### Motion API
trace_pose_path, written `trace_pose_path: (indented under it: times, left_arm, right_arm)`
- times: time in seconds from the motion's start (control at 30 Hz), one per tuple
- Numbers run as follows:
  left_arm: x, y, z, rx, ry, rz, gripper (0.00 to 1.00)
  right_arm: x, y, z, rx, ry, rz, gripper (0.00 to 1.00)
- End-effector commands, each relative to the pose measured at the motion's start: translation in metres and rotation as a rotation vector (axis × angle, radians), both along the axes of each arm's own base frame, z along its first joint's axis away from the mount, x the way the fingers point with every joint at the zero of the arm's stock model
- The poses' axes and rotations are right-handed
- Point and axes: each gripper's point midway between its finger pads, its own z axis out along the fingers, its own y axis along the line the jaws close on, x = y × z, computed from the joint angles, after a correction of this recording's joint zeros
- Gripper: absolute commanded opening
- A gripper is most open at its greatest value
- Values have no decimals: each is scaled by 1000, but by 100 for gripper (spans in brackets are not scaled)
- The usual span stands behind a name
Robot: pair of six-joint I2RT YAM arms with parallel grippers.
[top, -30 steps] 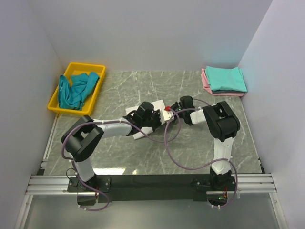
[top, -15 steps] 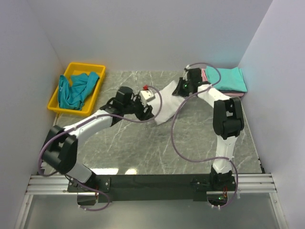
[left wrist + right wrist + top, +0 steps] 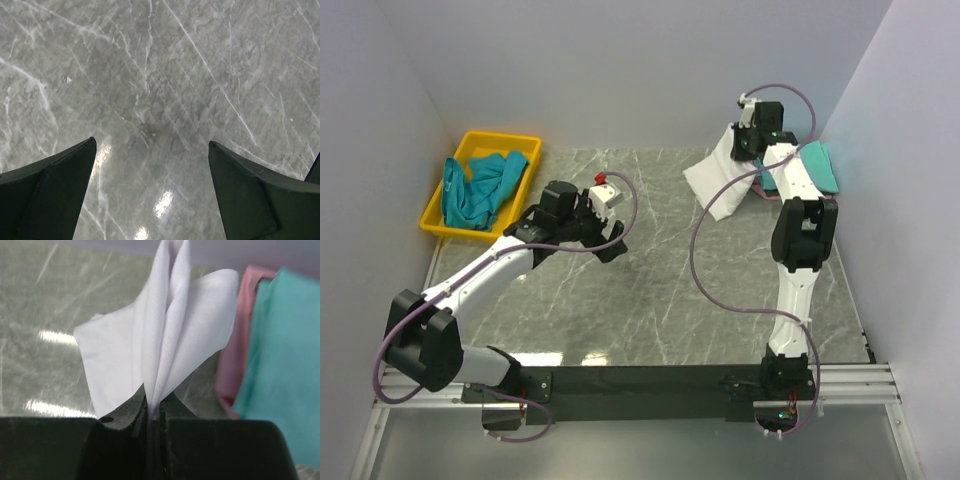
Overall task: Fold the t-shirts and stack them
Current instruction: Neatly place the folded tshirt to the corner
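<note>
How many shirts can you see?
4: white shirt in the right gripper, folded teal shirt atop pink shirt at far right, crumpled teal shirt in the yellow tray. Others may be hidden.

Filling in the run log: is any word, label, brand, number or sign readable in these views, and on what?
None can be read in any view.
The white t-shirt: plain, no print or tag showing.
The stacked teal t-shirt and pink t-shirt: plain.
The crumpled teal t-shirt in the yellow tray: plain; no label shows on the tray.
The right arm casing: no marking legible.
</note>
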Motion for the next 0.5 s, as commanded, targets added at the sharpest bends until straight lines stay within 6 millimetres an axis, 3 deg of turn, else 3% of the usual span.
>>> trace_pose_path:
  times: [0.0,0.17,0.23,0.27,0.47]
  left_arm:
    - [-7,10,5,8,11,43,99]
    - [-6,13,4,18,10,57,99]
    - [-3,12,7,18,2,58,99]
    - [-3,12,6,21,0,58,99]
    - [-3,10,4,19,-1,39,99]
  right_arm:
    - [24,-19,50,-113,-132,13,0]
    - [35,-31,72,-188,-194,-4,0]
    - [35,-34,78,-213,-205,0,0]
    - [34,-51,81,-221,-206,-26,0]
    - [26,-64,103,-233,-225,-52,0]
